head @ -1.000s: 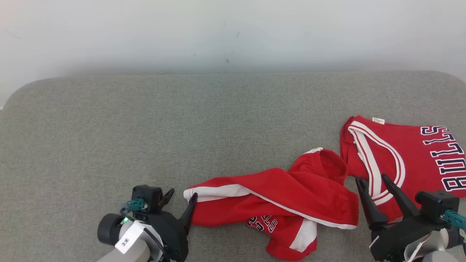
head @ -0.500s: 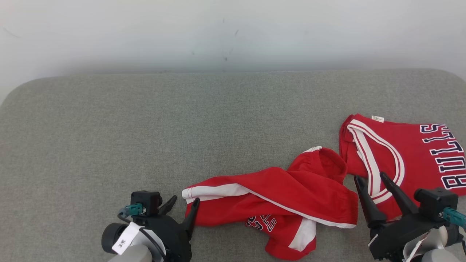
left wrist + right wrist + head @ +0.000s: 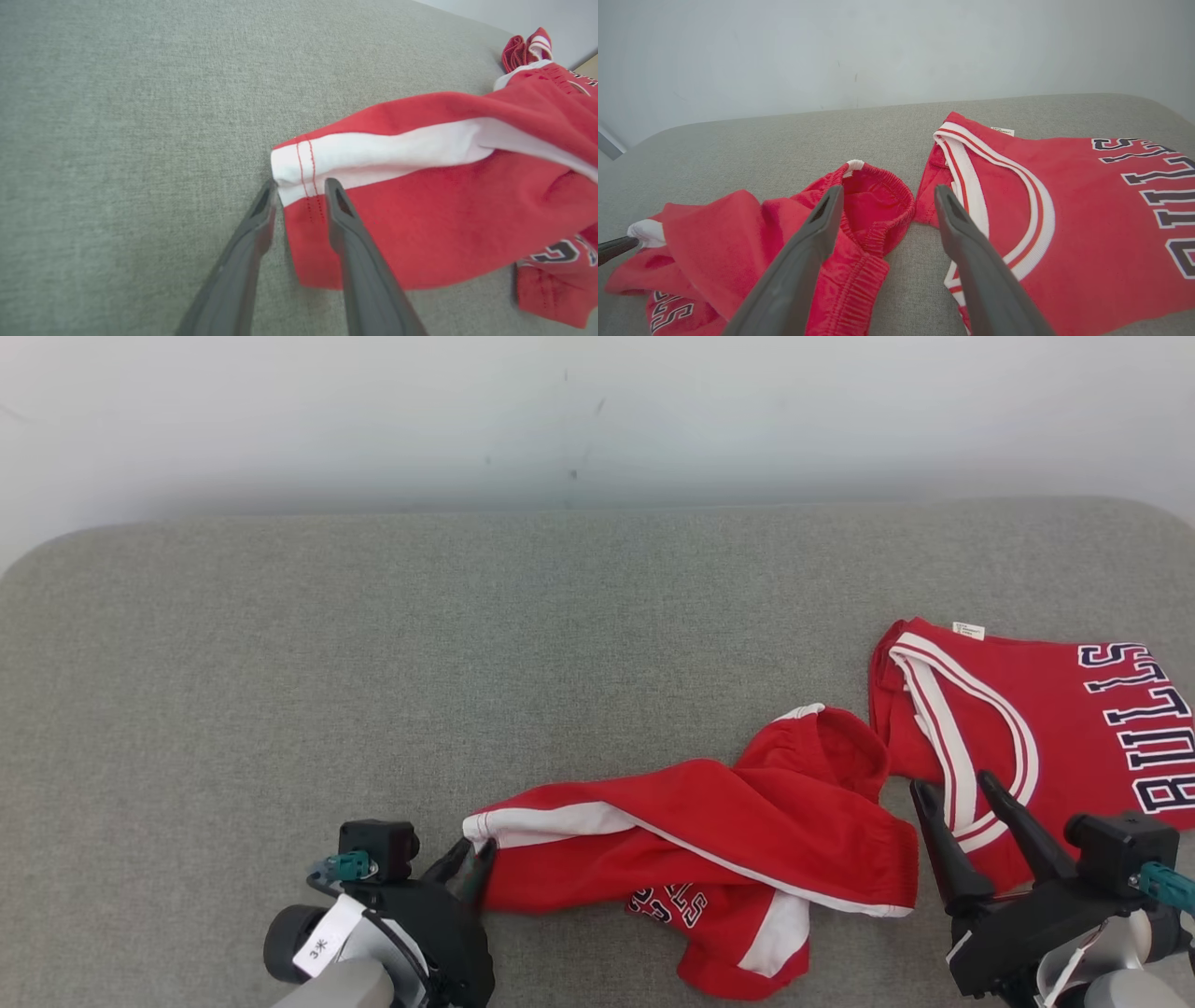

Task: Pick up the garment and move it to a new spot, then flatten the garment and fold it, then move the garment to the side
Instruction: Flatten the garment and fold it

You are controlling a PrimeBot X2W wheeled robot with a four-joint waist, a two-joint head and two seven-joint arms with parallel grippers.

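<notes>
red shorts [image 3: 747,812] lie crumpled on a grey table [image 3: 373,644] beside a jersey [image 3: 1074,728]. left end effector [image 3: 473,852], partly open, straddles their white hem. right end effector [image 3: 952,786] hangs open by the jersey.

Red shorts [image 3: 709,821]: crumpled and twisted, lying flat on grey fabric surface [image 3: 373,644], near front edge, right of centre. White side stripe runs along upper fold. White-banded hem corner points left. Elastic waistband gapes open at far right end. Dark lettering partly visible on lower folded leg.
</notes>
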